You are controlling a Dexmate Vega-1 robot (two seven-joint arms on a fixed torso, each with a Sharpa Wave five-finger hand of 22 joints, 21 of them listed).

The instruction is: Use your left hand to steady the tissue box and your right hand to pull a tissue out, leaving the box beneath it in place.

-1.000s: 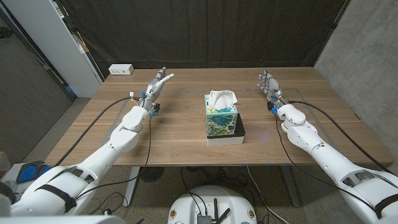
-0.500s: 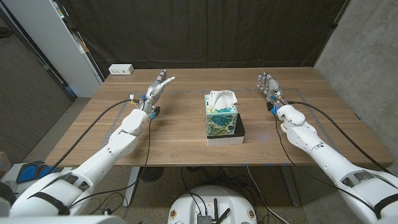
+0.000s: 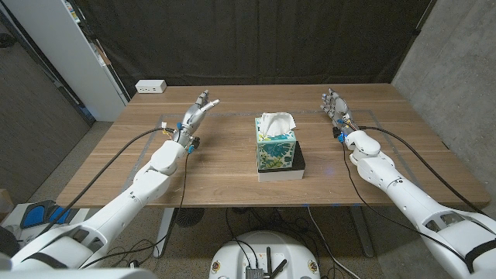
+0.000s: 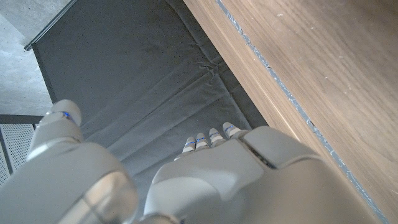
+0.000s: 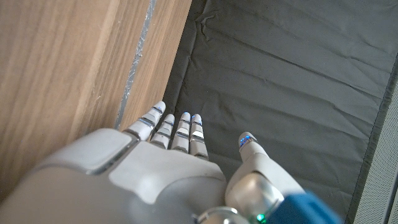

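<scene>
Presently: tissue box (image 3: 275,149) stood mid-surface (image 3: 232,167) atop a flat box (image 3: 297,167) | tissue (image 3: 275,122) judged soft, tear-prone; pinch its raised tuft | left hand (image 3: 200,106) and right hand (image 3: 334,105) spread, empty, well apart from it.

1. The head view looks steeply down from above and behind both arms. It takes in the whole wooden table (image 3: 232,167), with the left hand (image 3: 198,108) and right hand (image 3: 335,104) well apart over its far half, and the dark curtain (image 3: 256,39) beyond their fingertips.
2. The left wrist view sits tight against the palm side of the left hand (image 4: 236,180), facing along its fingers toward the table's far edge (image 4: 273,87) and the curtain (image 4: 143,87).
3. The right wrist view sits equally close behind the right hand (image 5: 161,168), facing along its fingers.
4. All three views share the table's far edge and the curtain.
</scene>
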